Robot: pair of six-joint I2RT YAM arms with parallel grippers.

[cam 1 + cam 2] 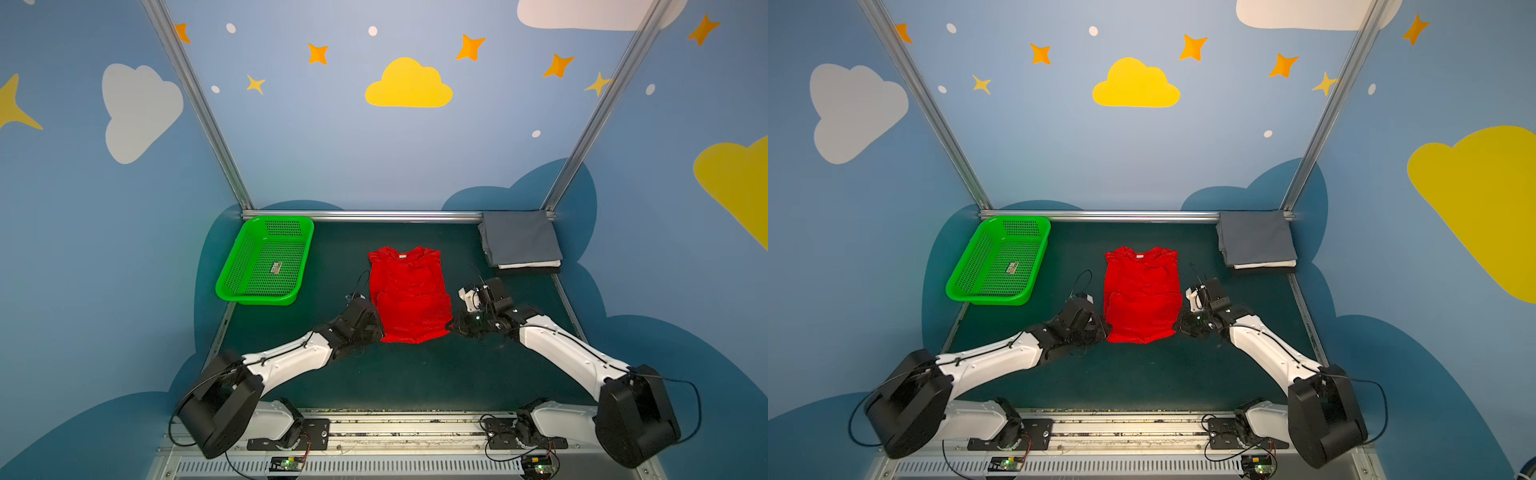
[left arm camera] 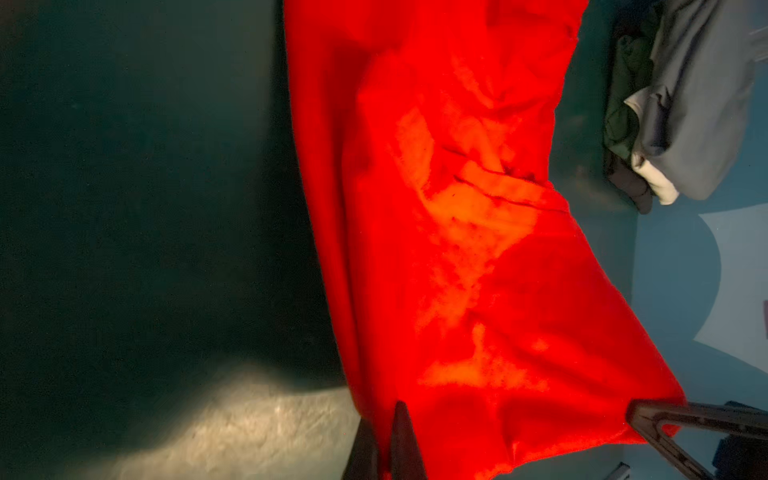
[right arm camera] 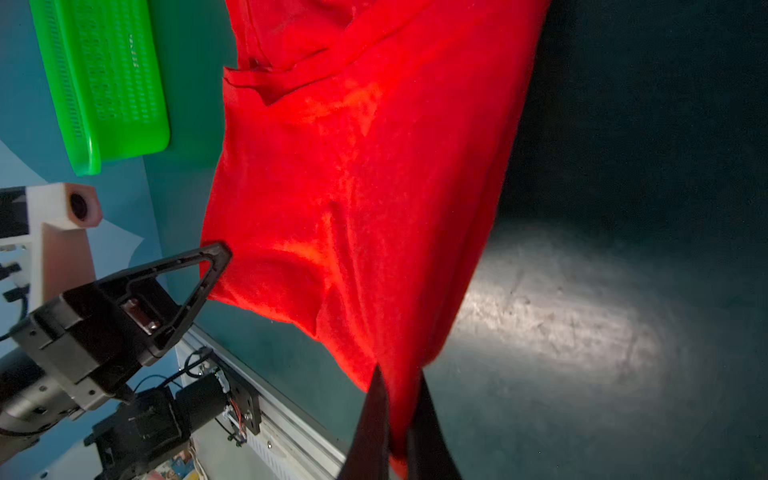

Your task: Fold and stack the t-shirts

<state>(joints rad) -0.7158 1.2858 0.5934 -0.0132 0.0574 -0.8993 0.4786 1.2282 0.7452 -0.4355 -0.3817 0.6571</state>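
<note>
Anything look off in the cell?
Nothing damaged or spilled. Folded stack in the far right corner is not flush: white shirt pokes out under the grey shirt. Red t-shirt, pinched by left tool and right tool, is rumpled near its collar.

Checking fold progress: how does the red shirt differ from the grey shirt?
The red shirt is only part folded, collar showing; the grey shirt is folded square. Red is pinched at its near corners by the left hand and right hand; grey is untouched. Red lies alone at centre; grey sits on a white shirt, far right corner. Both are cloth.
</note>
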